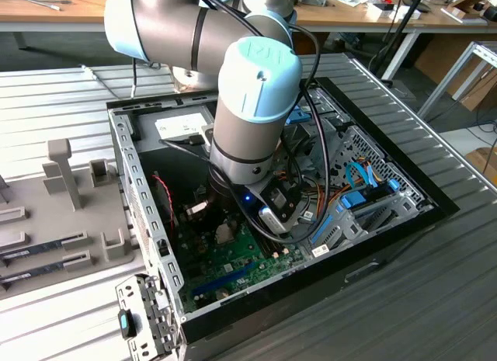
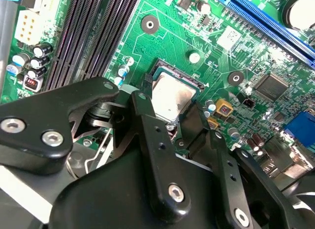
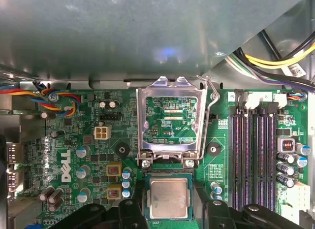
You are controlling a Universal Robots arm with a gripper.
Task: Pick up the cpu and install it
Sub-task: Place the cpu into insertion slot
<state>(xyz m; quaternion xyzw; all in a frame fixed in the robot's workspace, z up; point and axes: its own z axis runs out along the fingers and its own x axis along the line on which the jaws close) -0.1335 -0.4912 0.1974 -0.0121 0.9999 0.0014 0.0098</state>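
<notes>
In the exterior view, the arm reaches steeply down into the open computer case lying on its side on the ribbed table, its wrist low over the green motherboard. A grey tray sits just beside the case on the exterior view's left. In the second wrist view, the cpu shows its silvery top, held at the socket, and the gripper hangs right over it. The black fingers stand one on each side of the chip, and the near edge of the chip is hidden behind them. The dark memory slots run past on one side and a long blue slot on the other. In the first wrist view, the cpu is held between the gripper's fingers at the socket. The jaws are against the chip's edges, a strip of chip edge shows between each finger and the metal top, and they have hold of the chip. The silver retention frame is swung up and open beyond the socket, its lever is raised beside it, and coloured wires trail along the board's edge.
</notes>
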